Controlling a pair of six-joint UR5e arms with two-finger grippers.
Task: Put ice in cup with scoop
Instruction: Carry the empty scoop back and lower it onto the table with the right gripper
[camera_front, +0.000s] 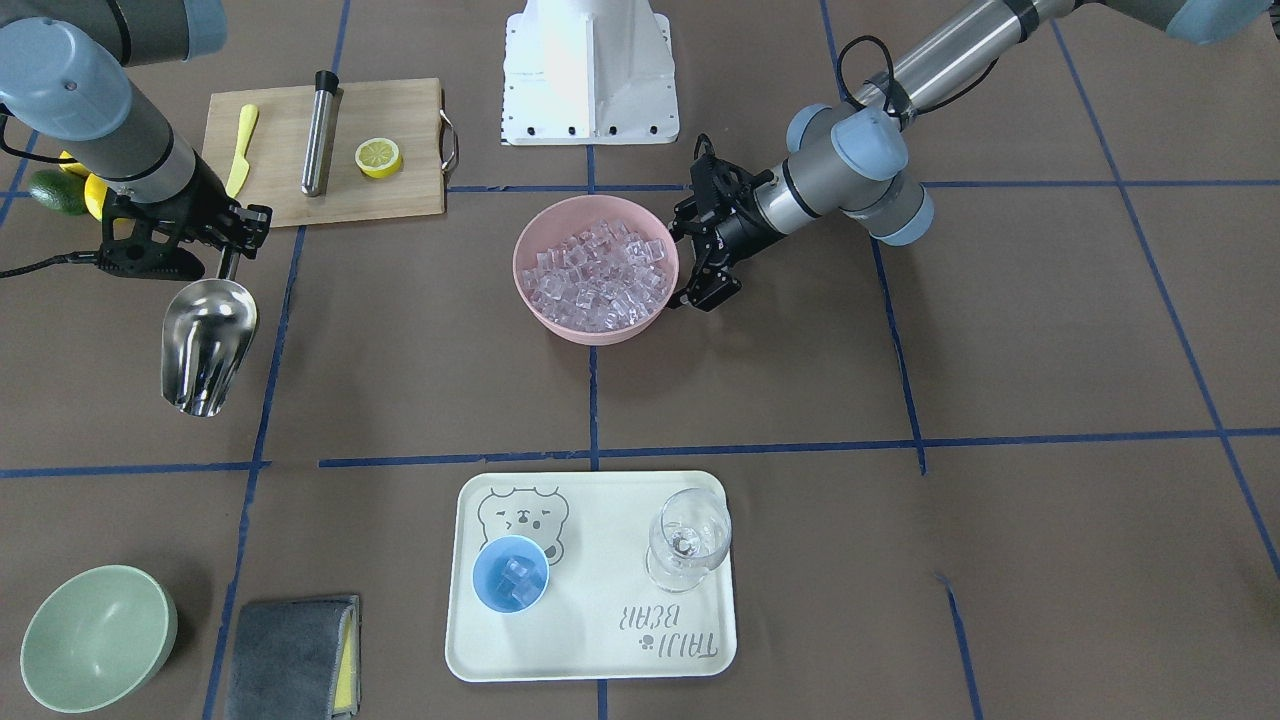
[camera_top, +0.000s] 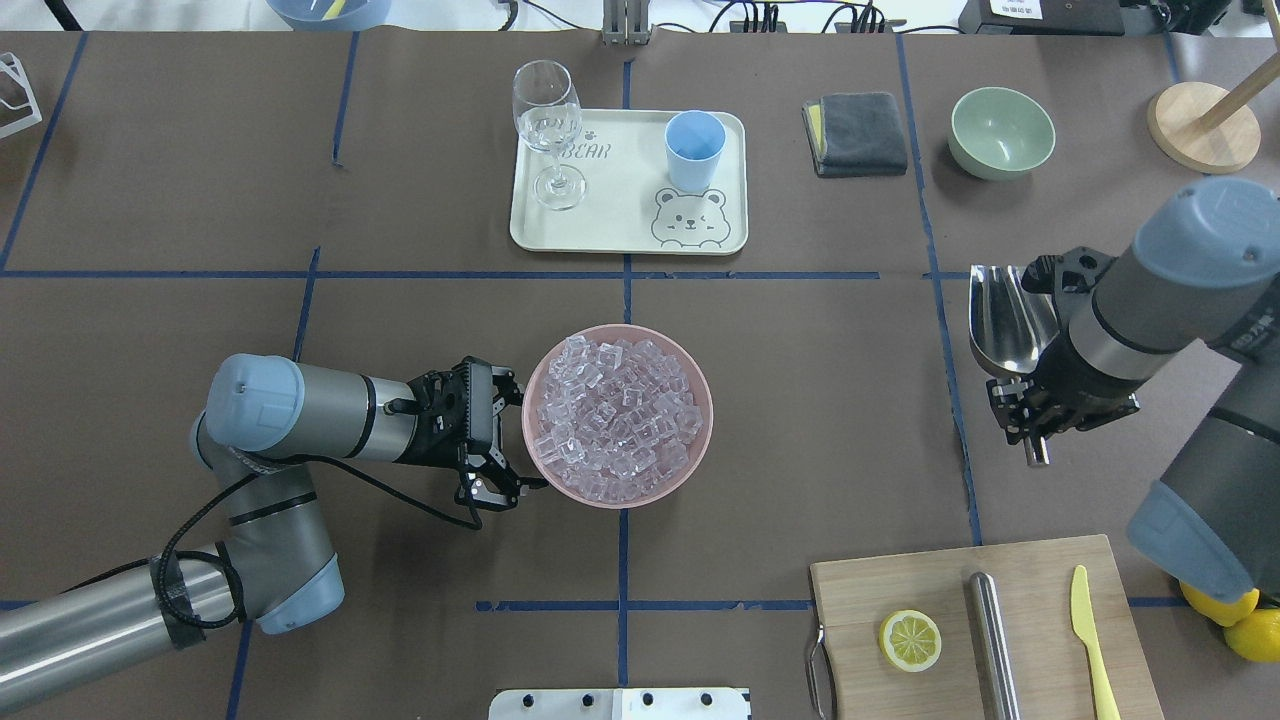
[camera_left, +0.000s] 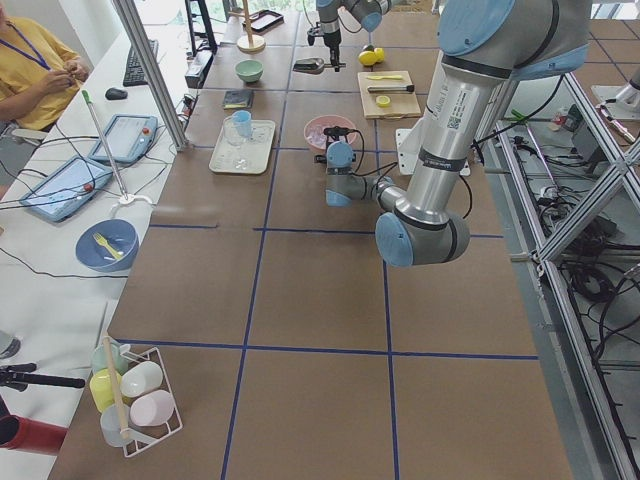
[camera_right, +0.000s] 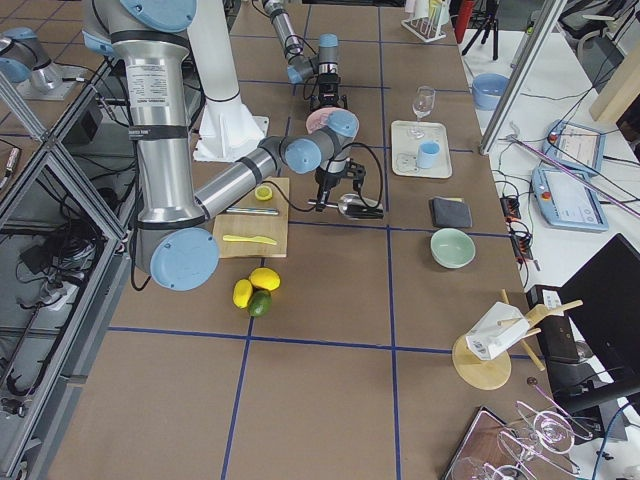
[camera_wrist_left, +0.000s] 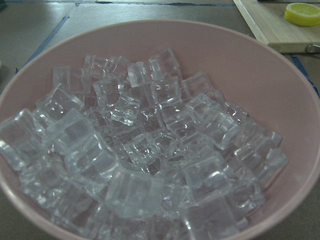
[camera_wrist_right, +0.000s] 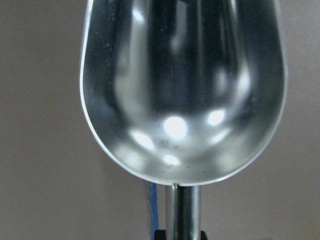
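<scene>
While left fingers (camera_top: 500, 488) gape beside the pink bowl (camera_front: 596, 333), right fingers (camera_front: 245, 225) clamp the scoop (camera_front: 205, 345) by its handle, empty, aloft.

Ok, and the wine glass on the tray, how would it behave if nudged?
Probably tippy: the wine glass stands upright on a thin stem over a small foot. Likely fragile, since it looks like thin clear glass. On the smooth-looking tray it might slide before toppling.

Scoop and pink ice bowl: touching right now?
Apart. The front-facing view shows the scoop, held by the right tool, well aside of the pink bowl, a stretch of table between them.
</scene>
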